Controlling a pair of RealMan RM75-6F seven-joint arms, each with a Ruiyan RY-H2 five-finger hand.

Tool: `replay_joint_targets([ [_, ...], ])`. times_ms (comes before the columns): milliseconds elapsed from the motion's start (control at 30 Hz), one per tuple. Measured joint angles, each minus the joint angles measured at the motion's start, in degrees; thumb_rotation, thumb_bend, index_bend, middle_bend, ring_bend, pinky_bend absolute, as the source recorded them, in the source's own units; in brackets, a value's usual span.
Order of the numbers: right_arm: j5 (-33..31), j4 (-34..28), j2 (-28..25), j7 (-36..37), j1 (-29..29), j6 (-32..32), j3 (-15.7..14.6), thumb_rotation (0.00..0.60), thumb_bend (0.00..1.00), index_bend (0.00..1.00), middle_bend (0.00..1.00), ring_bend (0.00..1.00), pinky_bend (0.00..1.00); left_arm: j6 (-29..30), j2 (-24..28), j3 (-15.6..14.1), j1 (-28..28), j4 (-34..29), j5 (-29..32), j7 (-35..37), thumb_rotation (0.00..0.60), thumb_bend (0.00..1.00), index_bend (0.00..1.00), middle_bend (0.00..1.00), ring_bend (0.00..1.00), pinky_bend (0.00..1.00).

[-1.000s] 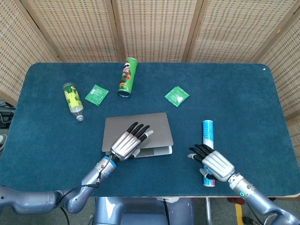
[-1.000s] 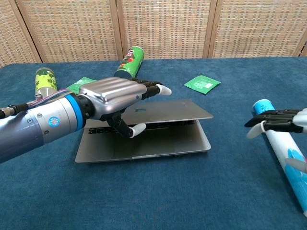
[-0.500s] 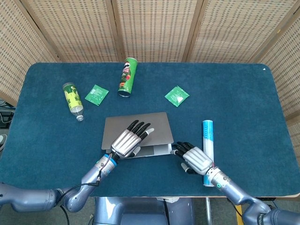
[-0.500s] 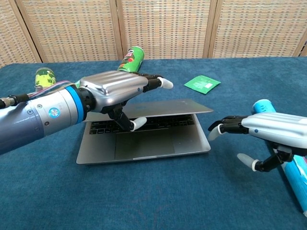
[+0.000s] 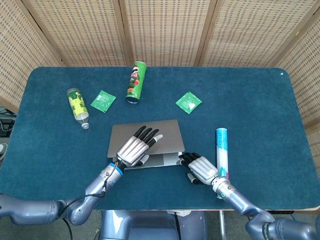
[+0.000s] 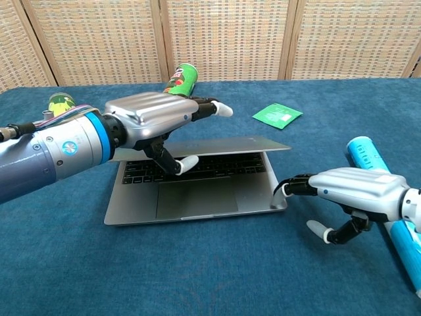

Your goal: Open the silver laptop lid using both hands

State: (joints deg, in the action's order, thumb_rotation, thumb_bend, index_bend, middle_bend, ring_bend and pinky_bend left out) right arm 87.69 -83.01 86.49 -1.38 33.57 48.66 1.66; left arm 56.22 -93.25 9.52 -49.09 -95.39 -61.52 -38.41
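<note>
The silver laptop lies at the table's front centre, its lid raised a small way so the keyboard shows. My left hand holds the lid's front edge, fingers spread over the top and thumb tucked under it. My right hand is low at the laptop's right front corner. Its dark fingertips touch the base there and it holds nothing.
A blue tube lies just right of my right hand. Behind the laptop are a green chip can, a green bottle and two green packets. The table's front edge is close.
The lid has risen a little under my left hand. My right hand moved left from beside the blue tube to the laptop's right front corner.
</note>
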Motion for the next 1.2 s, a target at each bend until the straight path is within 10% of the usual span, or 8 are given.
replay_joint_targets([
  [1200,-5.86,-1.68,2.59,-15.0,2.02,-0.08,-0.4,0.6,0.72,0.34,0.32,0.21,0.24,1.98,3.37,0.01,-1.06,0.46,-0.63,1.9,0.6,0.47,0.0,0.0,0.0,0.0],
])
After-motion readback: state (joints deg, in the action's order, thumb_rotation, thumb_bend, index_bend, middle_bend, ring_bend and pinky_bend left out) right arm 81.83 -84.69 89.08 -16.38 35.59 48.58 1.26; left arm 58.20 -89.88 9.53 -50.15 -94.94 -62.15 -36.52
